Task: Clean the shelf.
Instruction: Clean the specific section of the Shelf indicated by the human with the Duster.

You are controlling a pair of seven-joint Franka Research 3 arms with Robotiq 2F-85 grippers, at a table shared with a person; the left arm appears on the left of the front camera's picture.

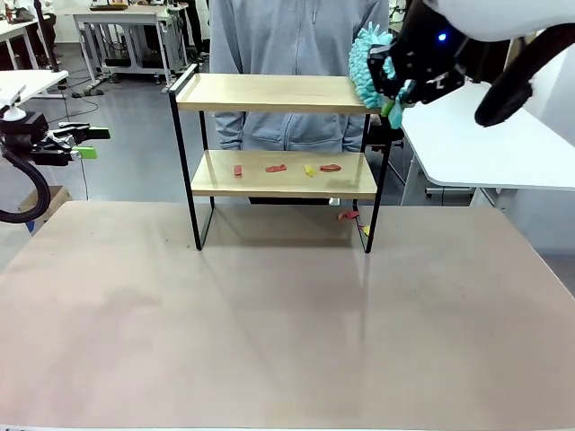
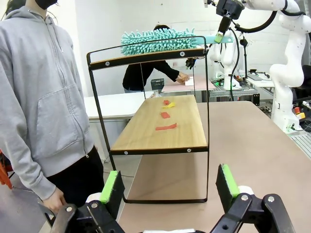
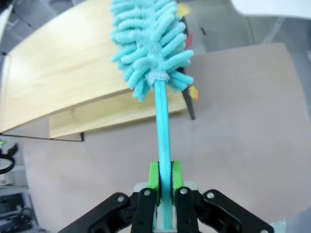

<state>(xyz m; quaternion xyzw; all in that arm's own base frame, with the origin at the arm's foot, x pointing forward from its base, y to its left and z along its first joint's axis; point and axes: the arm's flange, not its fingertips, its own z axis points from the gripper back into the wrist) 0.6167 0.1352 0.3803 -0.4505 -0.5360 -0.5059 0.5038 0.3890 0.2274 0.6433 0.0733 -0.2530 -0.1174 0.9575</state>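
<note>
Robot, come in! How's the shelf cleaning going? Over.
Right gripper shut on teal duster, head over shelf top. Left gripper open, empty. Red and yellow scraps on lower board. Person close behind.

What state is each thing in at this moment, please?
Shelf: upright on the table.
Scraps: lying on the lower board.
Duster: held by its handle, head at the top board.
Left gripper: open, holding nothing.
Right gripper: shut on the duster.

Grey-hoodied person [image 1: 296,45] stands near white table [image 1: 481,148].
</note>
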